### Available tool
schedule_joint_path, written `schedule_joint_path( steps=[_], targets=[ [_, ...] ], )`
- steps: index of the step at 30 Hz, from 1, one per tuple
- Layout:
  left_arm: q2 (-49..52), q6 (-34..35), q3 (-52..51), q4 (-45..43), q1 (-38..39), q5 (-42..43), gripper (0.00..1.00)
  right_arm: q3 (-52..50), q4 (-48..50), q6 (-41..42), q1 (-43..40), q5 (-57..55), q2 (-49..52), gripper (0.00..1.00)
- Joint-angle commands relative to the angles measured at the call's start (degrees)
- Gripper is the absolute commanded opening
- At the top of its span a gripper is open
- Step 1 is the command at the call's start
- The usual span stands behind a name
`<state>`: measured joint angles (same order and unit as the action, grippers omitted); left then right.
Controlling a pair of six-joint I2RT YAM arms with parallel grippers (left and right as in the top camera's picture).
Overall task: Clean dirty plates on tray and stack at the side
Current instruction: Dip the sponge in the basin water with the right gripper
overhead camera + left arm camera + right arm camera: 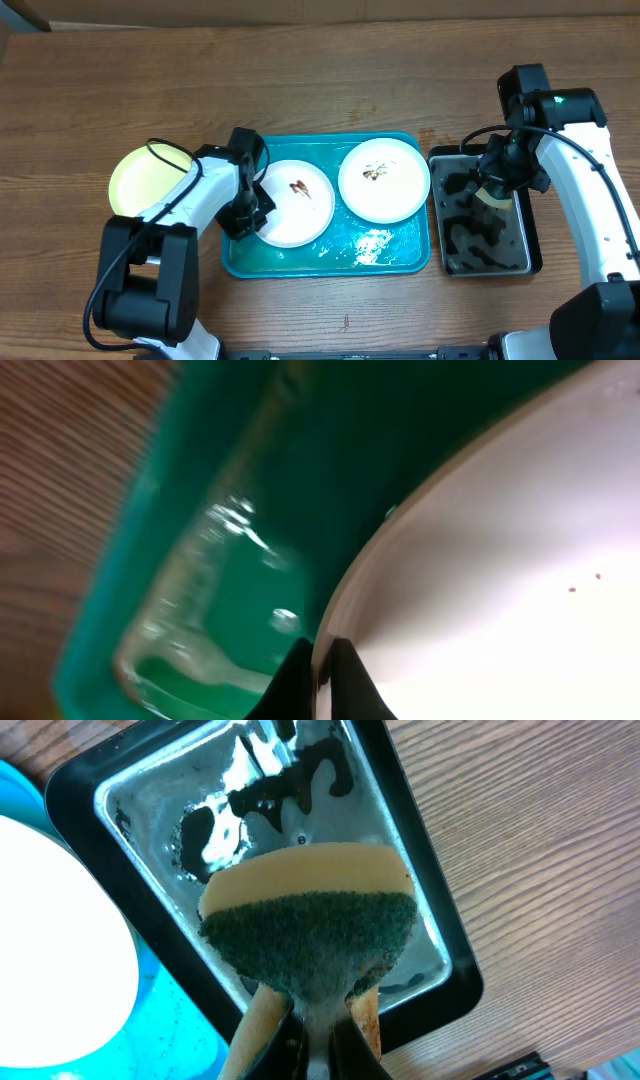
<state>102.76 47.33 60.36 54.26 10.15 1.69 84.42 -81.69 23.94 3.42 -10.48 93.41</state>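
A large turquoise-blue rectangular plastic tray sits mid-table. It holds two round plates, each brown-smeared at centre: the left white plate and the right white plate. A pale yellow-green round plate lies on the wooden table at the tray's 9 o'clock. The left gripper is clenched, apparently on the left white plate's 8 o'clock rim, though that close view is blurred. At the tray's 3 o'clock, above a wet black tray, the right gripper grasps a yellow sponge with a green scouring face.
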Motion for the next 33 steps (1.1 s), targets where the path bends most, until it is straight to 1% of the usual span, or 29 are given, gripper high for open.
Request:
schedule_joint_path(
  steps=[1,4,7,9,11,16,19,20,24,26,28,31,33],
  targets=[
    [1.7,-9.22,-1.46,-0.07,-2.34,-8.04,0.04,1.05,1.16,-0.07,-0.09,0.02,-0.17,0.04],
    [1.7,-15.67,-1.29,-0.7,-2.93,-8.17,0.04,1.03,3.26,-0.44,-0.09,0.07,-0.04,0.04],
    [1.7,-17.86,-1.29,-1.49,-3.15,-8.17,0.04,0.5,6.14,-1.4,-0.09,0.96,0.33,0.04],
    [1.7,-19.32,-1.29,-2.12,-3.1,-8.09,0.04,-0.76,8.66,-4.2,-0.09,4.9,0.5,0.04],
    [1.7,-19.54,-1.29,-2.12,-3.1,-8.09,0.04,-3.1,11.3,-5.75,-0.09,8.37,0.59,0.04],
    [1.7,-20.17,-1.29,-2.05,-3.1,-8.09,0.04,-10.23,18.1,-6.62,-0.92,12.94,0.59,0.04],
    [1.7,-20.17,-1.29,-2.03,-3.1,-8.09,0.04,-14.95,23.08,-11.06,-2.45,19.47,0.59,0.04],
    [1.7,-20.17,-1.29,-2.03,-3.1,-8.07,0.04,-16.5,24.52,-11.43,-3.08,20.65,0.59,0.04],
    [1.7,-20.17,-1.29,-1.92,-3.1,-8.09,0.04,-22.62,30.25,-8.59,-7.08,21.62,0.59,0.04],
    [1.7,-20.17,-1.29,-1.88,-3.1,-8.07,0.04,-26.01,33.66,-8.2,-9.55,24.39,0.59,0.04],
    [1.7,-20.15,-1.29,-1.84,-3.1,-8.07,0.04,-28.7,35.98,-5.88,-11.67,26.1,0.59,0.04],
    [1.7,-20.15,-1.29,-1.79,-3.1,-8.07,0.04,-32.46,38.23,-4.79,-14.56,28.85,0.59,0.04],
    [1.7,-20.15,-1.29,-1.79,-3.1,-8.04,0.04,-34.18,38.27,-4.81,-15.8,27.3,0.59,0.04]
  ],
)
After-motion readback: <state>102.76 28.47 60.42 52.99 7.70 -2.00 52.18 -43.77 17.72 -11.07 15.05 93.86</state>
